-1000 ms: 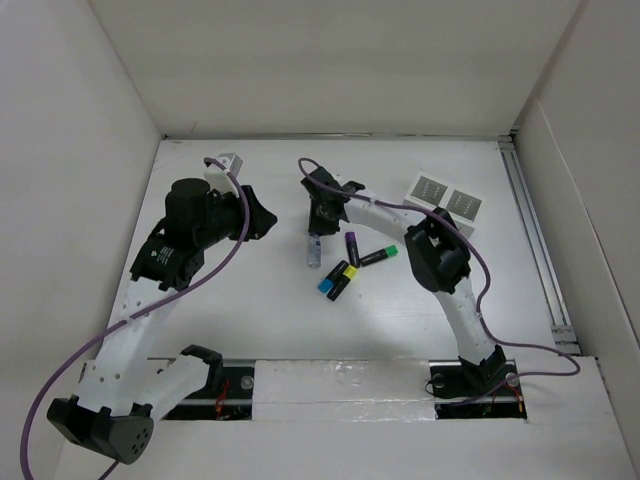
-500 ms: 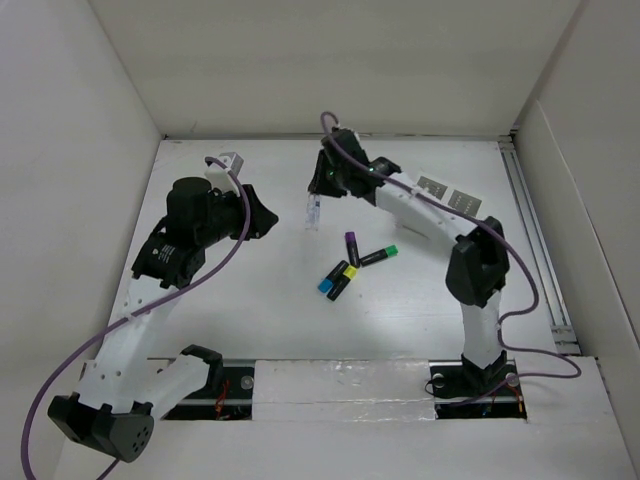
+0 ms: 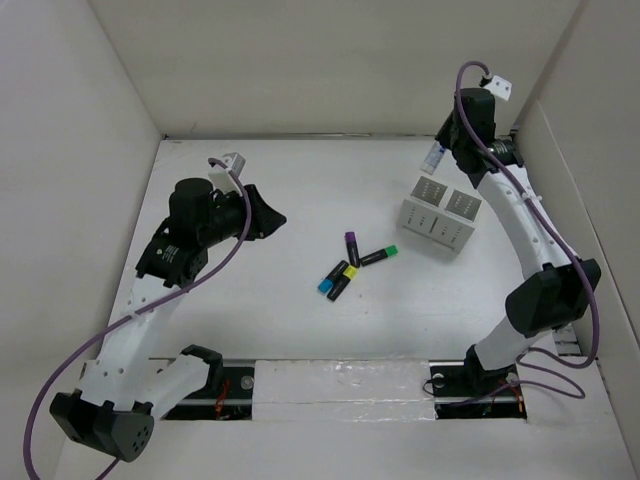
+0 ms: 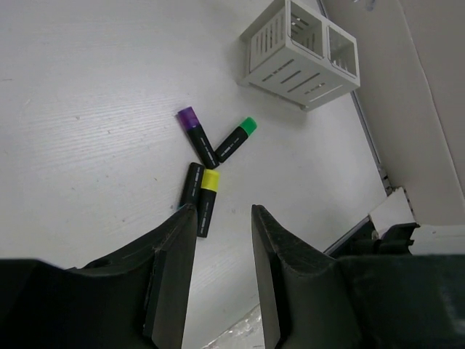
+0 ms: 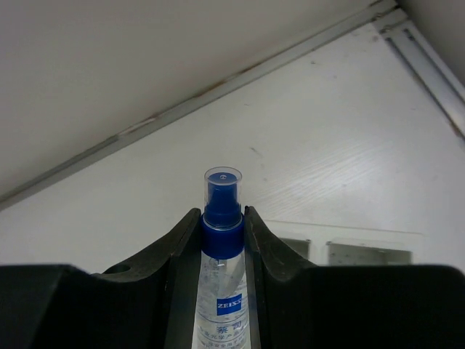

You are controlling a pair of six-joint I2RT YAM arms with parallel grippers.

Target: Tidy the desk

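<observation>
The white desk [image 3: 250, 300] holds several highlighters in the middle: a purple-capped one [image 3: 352, 245], a green one [image 3: 380, 255], a yellow one [image 3: 343, 277] and a blue one [image 3: 326, 283]. A white slotted organiser [image 3: 443, 213] stands at the back right. My right gripper [image 3: 437, 155] is shut on a clear spray bottle with a blue cap [image 5: 221, 196], held in the air behind and above the organiser [image 5: 367, 253]. My left gripper [image 3: 275, 218] is open and empty, above the desk left of the highlighters [image 4: 208, 193].
White walls enclose the desk on the left, back and right. A metal rail [image 3: 535, 235] runs along the right edge. The organiser [image 4: 301, 51] has two open top compartments. A glossy taped strip [image 3: 340, 385] lies along the near edge.
My right arm has swung from the middle back of the desk to the far right, lifting the spray bottle high behind the organiser. The left arm has barely moved.
</observation>
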